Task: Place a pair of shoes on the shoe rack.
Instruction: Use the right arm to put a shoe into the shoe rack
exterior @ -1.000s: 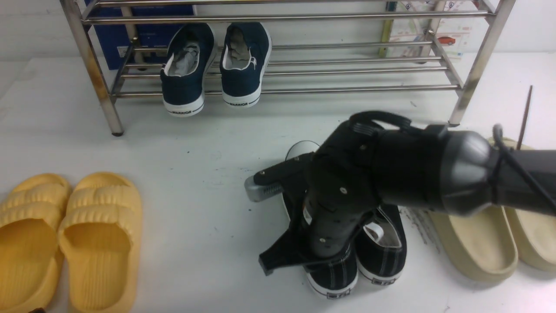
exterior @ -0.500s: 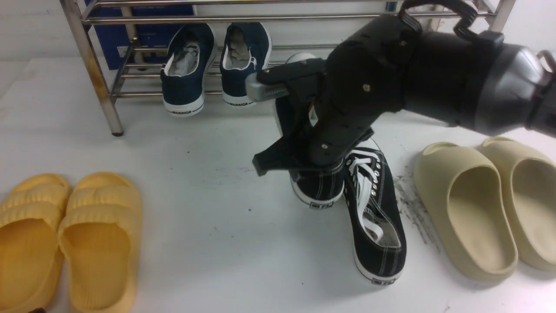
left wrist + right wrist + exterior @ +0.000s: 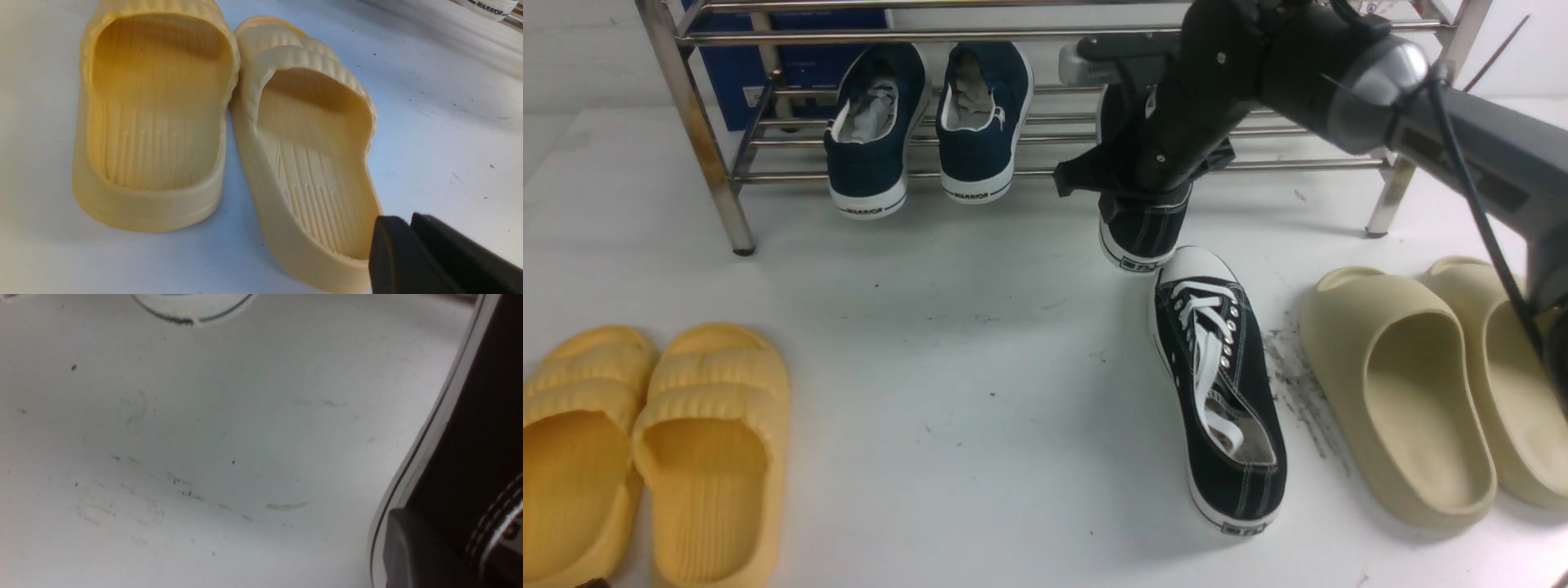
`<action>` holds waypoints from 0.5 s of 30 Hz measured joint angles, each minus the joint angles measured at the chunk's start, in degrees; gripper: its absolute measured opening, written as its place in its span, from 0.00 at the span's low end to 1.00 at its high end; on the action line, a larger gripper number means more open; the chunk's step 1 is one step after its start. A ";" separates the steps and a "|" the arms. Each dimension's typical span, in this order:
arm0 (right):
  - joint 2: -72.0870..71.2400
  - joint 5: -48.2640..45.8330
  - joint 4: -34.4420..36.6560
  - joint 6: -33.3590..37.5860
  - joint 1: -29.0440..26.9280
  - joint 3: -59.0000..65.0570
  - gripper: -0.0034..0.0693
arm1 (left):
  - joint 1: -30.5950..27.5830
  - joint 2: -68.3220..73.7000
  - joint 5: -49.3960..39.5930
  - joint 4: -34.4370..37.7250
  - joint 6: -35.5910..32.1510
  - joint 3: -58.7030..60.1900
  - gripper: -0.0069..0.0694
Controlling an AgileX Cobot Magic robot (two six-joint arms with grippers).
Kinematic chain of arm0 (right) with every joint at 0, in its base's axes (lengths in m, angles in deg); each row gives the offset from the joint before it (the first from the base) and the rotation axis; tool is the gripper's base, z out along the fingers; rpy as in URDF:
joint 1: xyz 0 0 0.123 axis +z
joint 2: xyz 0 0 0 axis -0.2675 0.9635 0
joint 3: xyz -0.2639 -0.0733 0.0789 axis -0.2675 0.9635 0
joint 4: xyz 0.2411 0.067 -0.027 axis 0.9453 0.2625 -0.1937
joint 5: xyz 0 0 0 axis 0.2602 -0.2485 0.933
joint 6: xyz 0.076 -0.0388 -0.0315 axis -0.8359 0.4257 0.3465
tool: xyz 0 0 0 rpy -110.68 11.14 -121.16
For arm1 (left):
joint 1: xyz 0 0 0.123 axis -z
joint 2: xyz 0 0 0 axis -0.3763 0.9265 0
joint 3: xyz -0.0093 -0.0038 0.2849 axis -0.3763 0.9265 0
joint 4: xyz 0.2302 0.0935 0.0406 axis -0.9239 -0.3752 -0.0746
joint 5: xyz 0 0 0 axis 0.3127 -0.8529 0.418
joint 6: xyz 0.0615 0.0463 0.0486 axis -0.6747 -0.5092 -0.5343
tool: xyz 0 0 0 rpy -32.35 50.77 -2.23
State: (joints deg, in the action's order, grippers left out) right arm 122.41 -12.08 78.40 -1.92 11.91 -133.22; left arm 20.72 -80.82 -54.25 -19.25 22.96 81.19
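Observation:
In the front view my right gripper (image 3: 1145, 167) is shut on one black canvas sneaker (image 3: 1141, 233) and holds it heel-down in the air at the front bars of the steel shoe rack (image 3: 1258, 163). That sneaker's black side and white sole fill the edge of the right wrist view (image 3: 470, 428). The other black sneaker (image 3: 1217, 384) with white laces lies on the table, toe toward the rack. My left gripper (image 3: 410, 222) shows only in the left wrist view, jaws pressed together and empty, beside the yellow slides (image 3: 302, 155).
Two navy WARRIOR sneakers (image 3: 923, 122) sit on the rack's left part. Yellow slides (image 3: 645, 449) lie at the front left, beige slides (image 3: 1437, 392) at the right. A blue box (image 3: 792, 73) stands behind the rack.
My right arm lifted one black sneaker off the table beside its mate and carried it up and back to the rack's front bars. The other sneaker stayed put.

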 joint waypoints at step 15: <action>7.66 -2.18 0.56 4.22 -0.46 -12.05 0.08 | 0.00 0.00 0.00 0.00 0.00 0.00 0.20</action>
State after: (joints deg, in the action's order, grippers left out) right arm 130.07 -14.26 78.96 2.30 11.45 -145.28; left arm 20.72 -80.82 -54.25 -19.25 22.96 81.19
